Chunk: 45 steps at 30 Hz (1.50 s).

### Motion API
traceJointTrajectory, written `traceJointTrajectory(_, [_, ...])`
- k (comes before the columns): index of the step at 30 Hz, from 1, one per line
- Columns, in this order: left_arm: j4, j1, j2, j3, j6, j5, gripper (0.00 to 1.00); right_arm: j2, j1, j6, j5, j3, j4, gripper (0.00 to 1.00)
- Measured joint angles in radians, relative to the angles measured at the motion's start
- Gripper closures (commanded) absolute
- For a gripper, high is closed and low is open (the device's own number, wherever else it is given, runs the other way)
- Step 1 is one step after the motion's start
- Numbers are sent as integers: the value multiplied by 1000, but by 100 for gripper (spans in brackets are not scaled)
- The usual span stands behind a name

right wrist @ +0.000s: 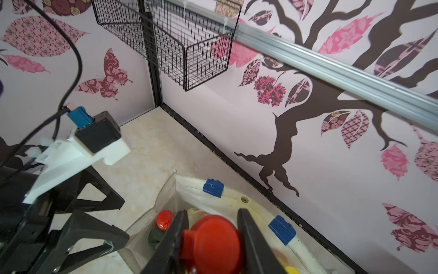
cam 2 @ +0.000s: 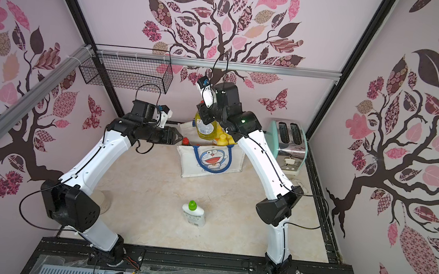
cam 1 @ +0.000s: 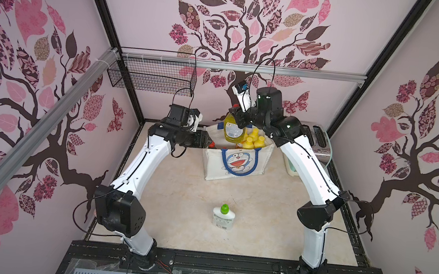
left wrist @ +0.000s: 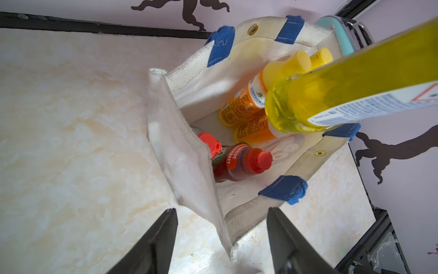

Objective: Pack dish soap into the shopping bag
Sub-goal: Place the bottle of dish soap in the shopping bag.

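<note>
Since its red cap is clamped in the right gripper (right wrist: 211, 213), the yellow-green bottle (cam 1: 232, 129) hangs tilted over the shopping bag (cam 1: 214, 168), likely for lowering beside the orange bottles (left wrist: 241, 106) and red bottle (left wrist: 239, 161).
Left gripper (left wrist: 222, 209): jaws apart, empty, beside the bag's side wall; contact unclear.
White bottle (cam 1: 222, 216): on tabletop (cam 1: 178, 194), unpacked.
Dark green bottle (right wrist: 157, 233): mostly hidden.

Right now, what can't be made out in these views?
Orange bottles count: top views, the held yellow-green bottle and right arm cover them.
Dark green bottle: left wrist view, shopping bag wall hides most of it.
White bottle label: top views, too small to read.
</note>
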<state>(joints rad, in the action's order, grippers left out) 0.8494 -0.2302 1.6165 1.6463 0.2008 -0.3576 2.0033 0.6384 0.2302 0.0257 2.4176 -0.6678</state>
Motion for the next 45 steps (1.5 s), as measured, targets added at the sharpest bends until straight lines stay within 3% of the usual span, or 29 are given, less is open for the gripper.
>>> traceJointTrajectory(6, [1, 0, 0, -8, 0, 14, 36, 2, 2, 3, 25, -99, 31, 100])
traceJointTrajectory(26, [-2, -21, 6, -39, 1, 5, 58, -126, -12, -51, 56, -509, 256, 100])
traceJointTrajectory(37, [-7, -32, 11, -39, 3, -3, 76, -174, -16, -93, 65, -669, 370, 100])
traceJointTrajectory(45, [-10, -37, 11, -39, 5, -4, 90, -174, -19, -108, 65, -690, 385, 100])
